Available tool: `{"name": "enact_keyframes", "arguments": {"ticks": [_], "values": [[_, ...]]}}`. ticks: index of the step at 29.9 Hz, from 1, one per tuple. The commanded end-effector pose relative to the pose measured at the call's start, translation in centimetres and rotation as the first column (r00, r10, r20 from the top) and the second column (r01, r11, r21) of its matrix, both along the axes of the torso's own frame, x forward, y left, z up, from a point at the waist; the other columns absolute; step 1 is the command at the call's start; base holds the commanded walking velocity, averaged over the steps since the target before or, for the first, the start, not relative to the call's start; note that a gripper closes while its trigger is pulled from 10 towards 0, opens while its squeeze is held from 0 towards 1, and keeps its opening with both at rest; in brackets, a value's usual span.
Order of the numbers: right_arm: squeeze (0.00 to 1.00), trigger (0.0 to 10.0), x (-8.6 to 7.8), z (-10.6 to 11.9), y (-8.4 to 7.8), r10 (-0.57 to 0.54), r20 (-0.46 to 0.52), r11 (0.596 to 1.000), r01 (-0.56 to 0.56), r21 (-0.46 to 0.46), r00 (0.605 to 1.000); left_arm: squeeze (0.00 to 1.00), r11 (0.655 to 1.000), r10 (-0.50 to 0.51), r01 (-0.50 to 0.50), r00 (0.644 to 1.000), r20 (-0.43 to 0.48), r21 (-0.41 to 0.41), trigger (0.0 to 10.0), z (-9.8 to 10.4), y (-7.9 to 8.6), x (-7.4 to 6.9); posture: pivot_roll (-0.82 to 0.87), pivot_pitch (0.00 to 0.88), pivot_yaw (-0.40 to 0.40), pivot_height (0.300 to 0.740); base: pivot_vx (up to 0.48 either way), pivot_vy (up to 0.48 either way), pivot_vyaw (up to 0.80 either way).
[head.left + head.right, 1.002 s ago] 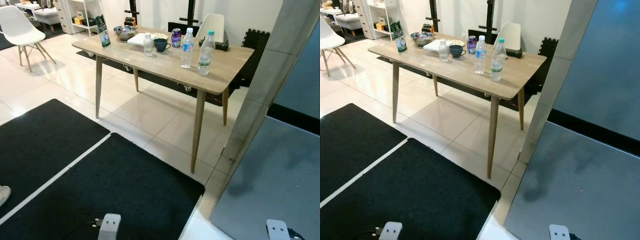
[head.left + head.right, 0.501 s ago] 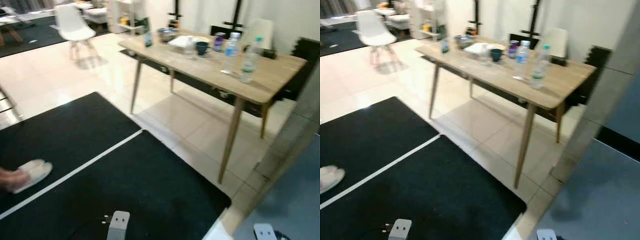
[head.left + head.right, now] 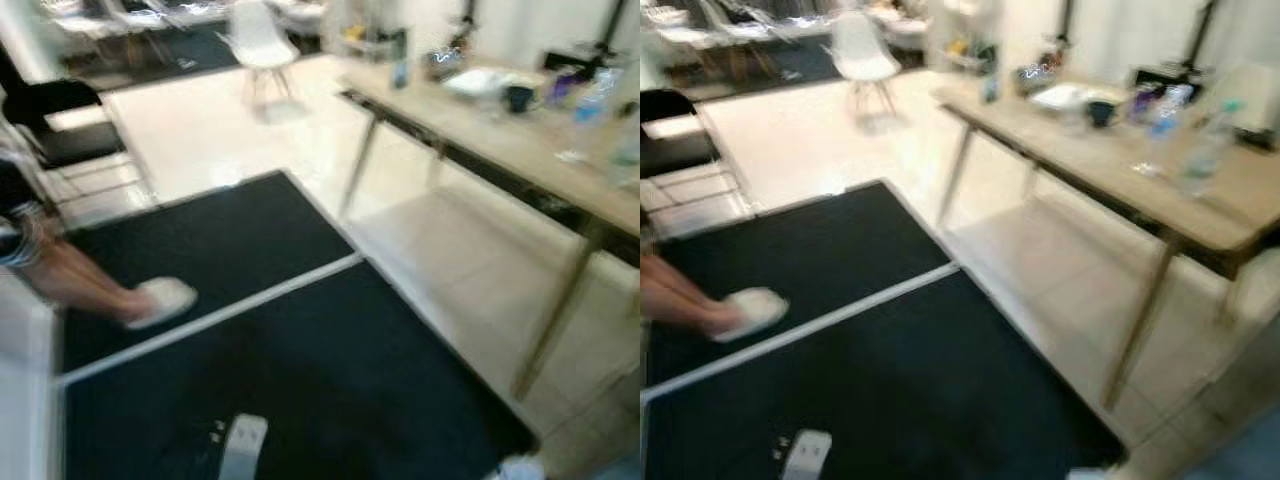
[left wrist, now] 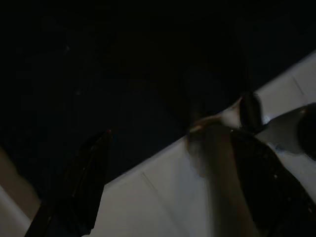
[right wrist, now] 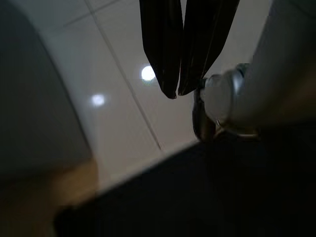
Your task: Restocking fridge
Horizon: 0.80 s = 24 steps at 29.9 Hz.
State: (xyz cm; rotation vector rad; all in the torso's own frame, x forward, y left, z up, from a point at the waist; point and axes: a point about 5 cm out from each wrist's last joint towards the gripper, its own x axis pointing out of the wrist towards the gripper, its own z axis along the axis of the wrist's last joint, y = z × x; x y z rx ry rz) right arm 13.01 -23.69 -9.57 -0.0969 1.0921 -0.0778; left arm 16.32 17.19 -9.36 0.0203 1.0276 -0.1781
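While bottles [image 3: 1205, 150] stand on the wooden table [image 3: 1200, 205], the right gripper [image 5: 177, 94] hangs closed; left gripper's state unclear.

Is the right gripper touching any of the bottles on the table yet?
Apart. The right wrist view shows the right gripper hanging over bare floor tiles, fingers together, while the right eye view shows the bottles up on the wooden table.

Both eye views are smeared by motion. The items on the long wooden table [image 3: 1200, 205], clear plastic bottles [image 3: 1205, 160] among them, are blurred past reading. A person's bare legs and pale slipper [image 3: 160, 300] are cut off at the edge.
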Motion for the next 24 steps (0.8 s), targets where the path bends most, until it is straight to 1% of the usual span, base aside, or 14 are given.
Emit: {"name": "enact_keyframes", "arguments": {"ticks": [1,2,8,13,24], "values": [[0.00,10.0,0.2,-0.1,0.8,0.013,-0.002,1.000,-0.013,0.012,1.000,0.00,1.000,0.012,-0.012,1.000,-0.002,-0.022,10.0,0.0,-0.1,0.1,-0.06,0.000,0.007,0.740,0.000,0.000,0.76],[0.00,10.0,0.3,-0.1,0.9,0.017,0.000,1.000,-0.017,0.008,1.000,0.00,0.999,0.016,-0.016,1.000,-0.004,-0.030,10.0,0.0,-0.2,0.1,-0.06,0.000,0.007,0.740,0.000,0.000,0.76],[0.00,10.0,0.4,0.0,0.4,0.021,0.002,1.000,-0.021,-0.019,1.000,0.00,0.998,0.030,-0.033,0.999,-0.041,-0.059,10.0,-0.4,-0.5,-0.9,-0.06,0.000,-0.008,0.740,0.000,0.000,0.00],[0.00,10.0,0.3,0.1,0.0,0.021,-0.004,0.999,-0.021,-0.028,1.000,0.00,0.997,0.028,-0.032,0.998,-0.051,-0.064,10.0,-0.6,-0.7,-1.4,-0.06,0.000,-0.011,0.740,0.000,0.000,0.00],[0.00,10.0,0.4,0.1,-0.1,0.029,-0.003,0.999,-0.029,-0.030,1.000,0.00,0.997,0.019,-0.022,0.999,-0.051,-0.073,10.0,-0.6,-1.0,-1.3,-0.07,0.000,-0.015,0.740,0.276,0.000,0.00]]}}
